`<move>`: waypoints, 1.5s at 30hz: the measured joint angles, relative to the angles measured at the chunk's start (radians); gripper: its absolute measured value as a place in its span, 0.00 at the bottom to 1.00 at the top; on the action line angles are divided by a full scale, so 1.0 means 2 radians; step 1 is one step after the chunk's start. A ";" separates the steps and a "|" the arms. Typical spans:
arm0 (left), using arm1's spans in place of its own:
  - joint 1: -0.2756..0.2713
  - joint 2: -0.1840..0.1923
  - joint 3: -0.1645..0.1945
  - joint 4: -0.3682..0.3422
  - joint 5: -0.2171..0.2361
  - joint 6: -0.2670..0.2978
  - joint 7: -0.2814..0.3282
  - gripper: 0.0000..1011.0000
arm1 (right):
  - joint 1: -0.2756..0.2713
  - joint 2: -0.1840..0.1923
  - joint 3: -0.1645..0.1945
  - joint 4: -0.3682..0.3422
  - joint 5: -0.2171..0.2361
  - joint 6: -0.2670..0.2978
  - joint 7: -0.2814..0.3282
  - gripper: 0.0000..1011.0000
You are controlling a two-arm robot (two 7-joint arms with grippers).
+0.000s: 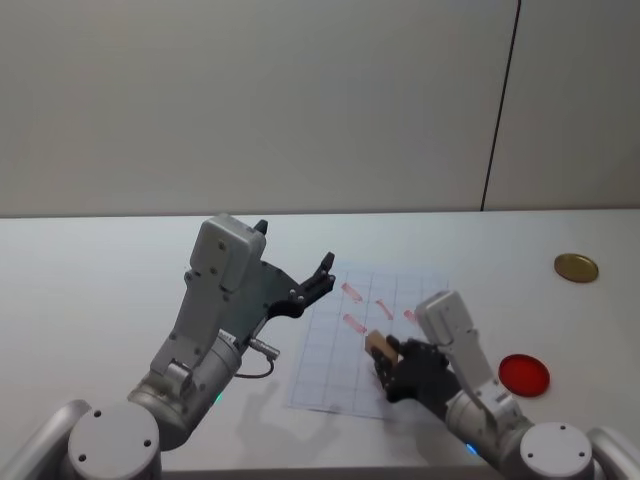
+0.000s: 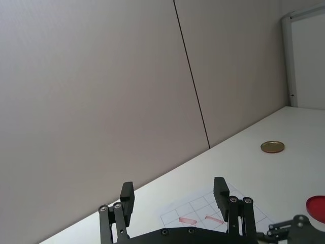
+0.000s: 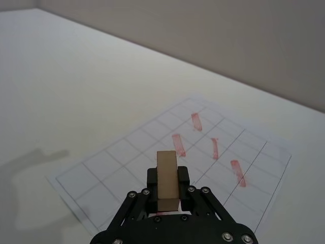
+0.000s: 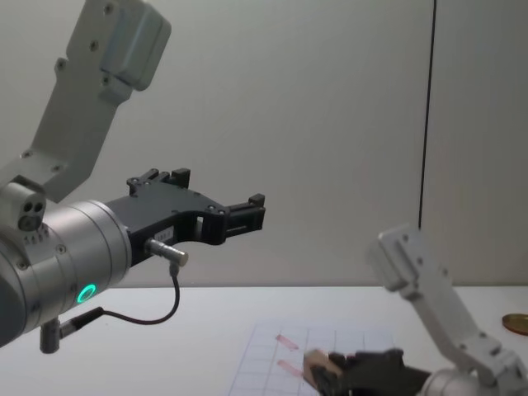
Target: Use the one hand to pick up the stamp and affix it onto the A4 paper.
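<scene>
Your right pincer is clamped on the stamp, held upright over the paper, near its red marks. Your left pincer hangs wide open and empty, raised by the paper's far left corner. The paper lies flat on the desk.

Wall: I see a plain grey wall on the far side.
Seam: a dark vertical seam, far right.
Table: white tabletop.

Soft, even indoor light; faint shadows.
</scene>
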 joint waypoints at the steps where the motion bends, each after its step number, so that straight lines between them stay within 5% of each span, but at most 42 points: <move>1: 0.000 0.000 0.000 0.000 0.000 0.000 0.000 0.98 | -0.001 0.000 0.000 -0.004 0.001 -0.001 -0.001 0.22; 13: 0.000 0.000 0.000 0.000 0.000 0.000 0.000 0.98 | -0.013 0.008 0.006 -0.054 0.011 -0.008 -0.019 0.22; 24: 0.000 0.000 0.000 0.000 0.000 0.000 0.000 0.98 | -0.029 0.021 0.016 -0.089 0.003 0.019 -0.059 0.22; 45: 0.000 0.000 0.000 0.000 0.000 0.000 0.000 0.98 | -0.057 0.052 0.046 -0.102 -0.007 0.054 -0.113 0.22</move>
